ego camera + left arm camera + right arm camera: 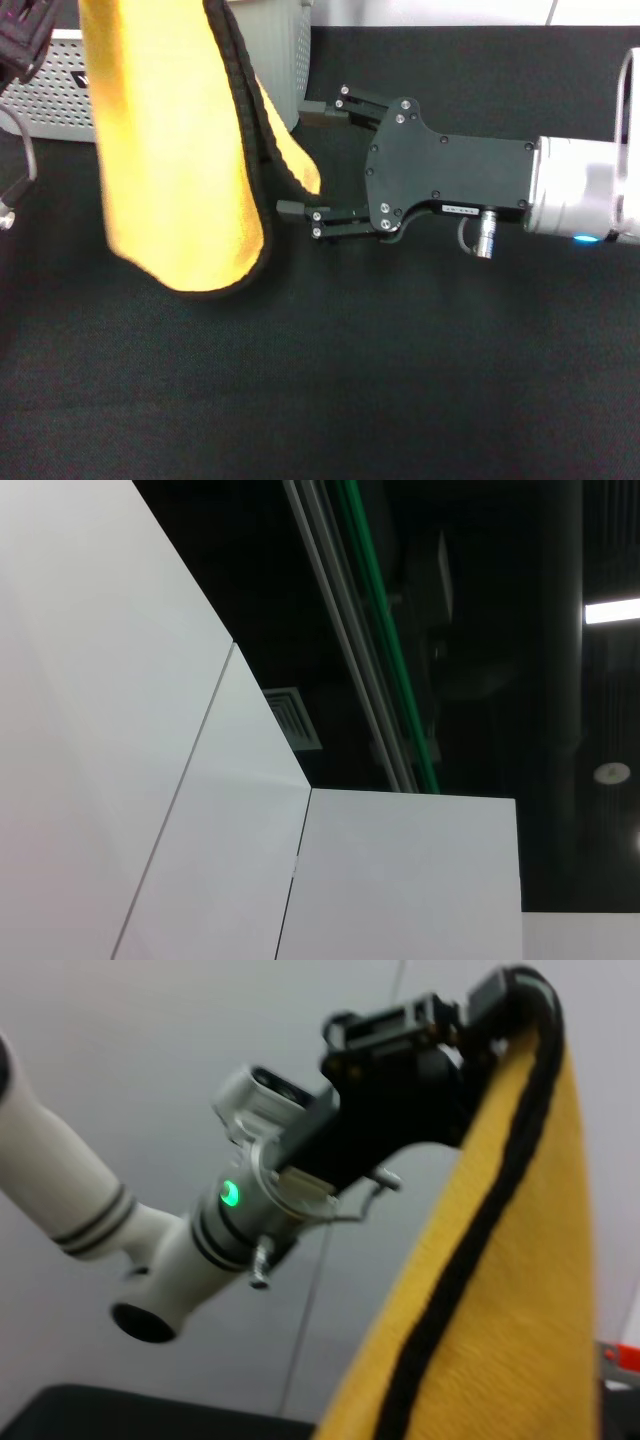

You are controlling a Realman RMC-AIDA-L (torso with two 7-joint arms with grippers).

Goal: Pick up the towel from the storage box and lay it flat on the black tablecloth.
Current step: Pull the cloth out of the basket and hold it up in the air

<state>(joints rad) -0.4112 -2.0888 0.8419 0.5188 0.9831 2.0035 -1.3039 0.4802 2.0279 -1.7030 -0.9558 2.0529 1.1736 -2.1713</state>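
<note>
The towel (pixel 170 150) hangs in the air with its yellow side and black edging showing, in front of the storage box (pixel 60 95). In the right wrist view my left gripper (pixel 488 1008) is shut on the towel's top edge (pixel 520 1260) and holds it up. My right gripper (pixel 300 160) reaches in from the right, well above the black tablecloth (pixel 400 350). Its jaws are open on either side of the towel's hanging right corner (pixel 300 168). The towel's grey-green side is hidden.
The storage box stands at the back left, and its second perforated wall (pixel 285 50) shows behind the towel. The left wrist view shows only white panels and a dark ceiling. Part of the left arm (pixel 15 45) shows at the top left corner.
</note>
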